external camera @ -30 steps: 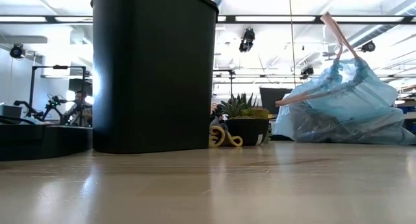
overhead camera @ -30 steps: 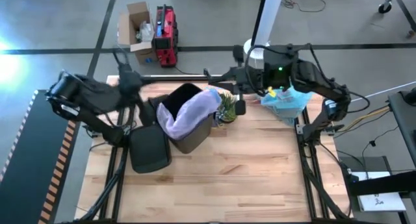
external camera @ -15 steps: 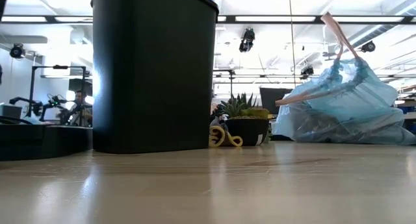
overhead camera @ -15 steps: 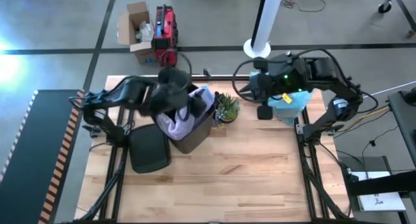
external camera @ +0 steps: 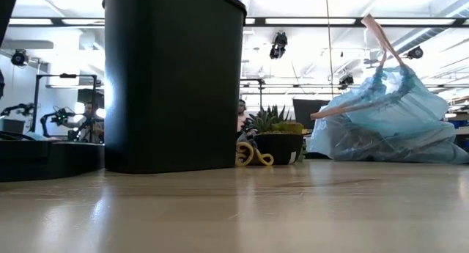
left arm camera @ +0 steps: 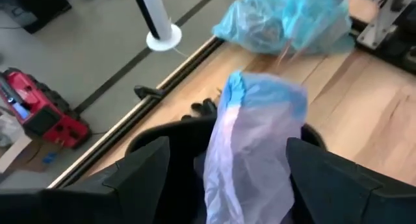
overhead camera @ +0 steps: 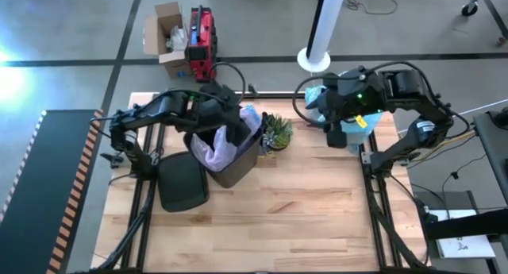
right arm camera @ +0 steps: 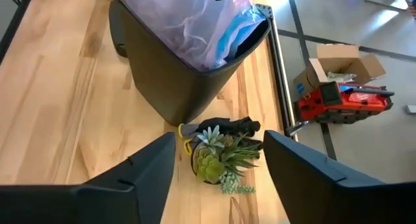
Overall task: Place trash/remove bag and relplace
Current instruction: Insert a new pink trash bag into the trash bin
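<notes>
Grippers are both spread wide, holding nothing.
Left gripper [overhead camera: 235, 128] hovers over the bin's lilac liner [left arm camera: 250, 152]; right gripper [overhead camera: 336, 131] hangs above the blue-teal bag [external camera: 388, 125], beyond the potted plant [right arm camera: 218, 156].

Robotics lab in open-plan hall: ceiling strip lights [external camera: 308, 21], polished concrete floor [overhead camera: 71, 36], wooden desk [overhead camera: 302, 218] on metal frame, red toolbox [overhead camera: 204, 44], cardboard box [overhead camera: 165, 37], person [external camera: 89, 119] at far workstation.
</notes>
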Motion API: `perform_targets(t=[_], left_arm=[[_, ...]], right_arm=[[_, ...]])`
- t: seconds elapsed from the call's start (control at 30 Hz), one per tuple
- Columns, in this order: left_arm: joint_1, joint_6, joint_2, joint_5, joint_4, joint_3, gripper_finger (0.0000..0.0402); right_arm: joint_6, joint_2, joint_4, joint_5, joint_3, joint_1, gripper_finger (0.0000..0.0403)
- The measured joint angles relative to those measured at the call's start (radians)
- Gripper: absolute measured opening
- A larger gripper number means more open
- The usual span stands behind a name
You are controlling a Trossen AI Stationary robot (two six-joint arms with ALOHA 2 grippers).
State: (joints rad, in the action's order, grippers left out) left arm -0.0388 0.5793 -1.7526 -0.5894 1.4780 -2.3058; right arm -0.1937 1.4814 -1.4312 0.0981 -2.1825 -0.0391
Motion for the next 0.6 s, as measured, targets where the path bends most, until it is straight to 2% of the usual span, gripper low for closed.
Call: perform_targets(t=[0.23,0.33,0.43,0.57,0.6], left_arm=[[0.011,-0.001,0.004,0.054,-0.013,0.129,0.0273],[0.009,-0.009,0.004,0.058,-0.015,0.19,0.024],[0.002,-0.025,0.004,0.075,-0.027,0.231,0.017],[-0.009,-0.052,0.005,0.102,-0.048,0.254,0.0033],[-0.009,-0.052,0.007,0.104,-0.048,0.253,0.0018]], right_arm=[[0.0,-0.008,0.026,0.0,0.07,0.0,0.024],[0.0,-0.017,0.041,-0.001,0.097,0.0,0.0236],[0.0,-0.023,0.069,-0.002,0.121,0.0,0.0228],[0.0,-0.027,0.133,-0.01,0.138,0.0,0.0216],[-0.005,-0.028,0.154,-0.011,0.14,0.0,0.0213]])
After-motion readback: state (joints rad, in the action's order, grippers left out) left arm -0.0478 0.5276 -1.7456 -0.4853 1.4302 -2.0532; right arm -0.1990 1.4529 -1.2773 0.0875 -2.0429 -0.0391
